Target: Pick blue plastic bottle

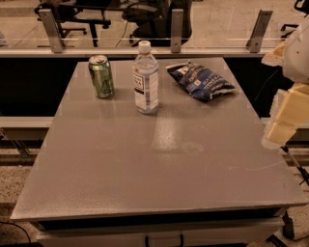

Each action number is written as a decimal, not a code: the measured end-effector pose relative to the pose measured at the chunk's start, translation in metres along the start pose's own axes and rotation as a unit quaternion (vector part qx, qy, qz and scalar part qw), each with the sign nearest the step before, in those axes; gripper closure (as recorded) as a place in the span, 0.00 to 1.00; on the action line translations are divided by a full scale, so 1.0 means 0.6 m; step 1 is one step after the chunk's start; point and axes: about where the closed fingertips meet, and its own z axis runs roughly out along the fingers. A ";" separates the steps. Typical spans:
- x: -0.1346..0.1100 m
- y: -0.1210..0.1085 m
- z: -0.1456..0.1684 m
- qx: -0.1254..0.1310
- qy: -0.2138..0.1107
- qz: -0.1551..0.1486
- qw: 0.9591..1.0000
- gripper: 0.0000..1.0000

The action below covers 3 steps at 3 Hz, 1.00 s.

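The blue plastic bottle [146, 78] stands upright on the far half of the grey table [145, 164]. It is clear and faintly bluish, with a white screw cap and a white label with dark print. A green drink can [101, 75] stands to its left, and a dark blue crinkled snack bag [200, 80] lies to its right. My gripper [281, 129] hangs at the right edge of the view, over the table's right side. It is well to the right of the bottle, nearer the camera, and touches nothing.
A low glass barrier with metal posts [176, 30] runs behind the table. Office chairs [77, 14] stand beyond it. The table's front edge [154, 208] is near the bottom of the view, and floor shows on both sides.
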 end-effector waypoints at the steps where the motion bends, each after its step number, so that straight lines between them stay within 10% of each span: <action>1: 0.000 0.000 0.000 0.000 0.000 0.000 1.000 0.00; 3: -0.061 -0.046 0.036 -0.007 -0.073 -0.003 0.997 0.00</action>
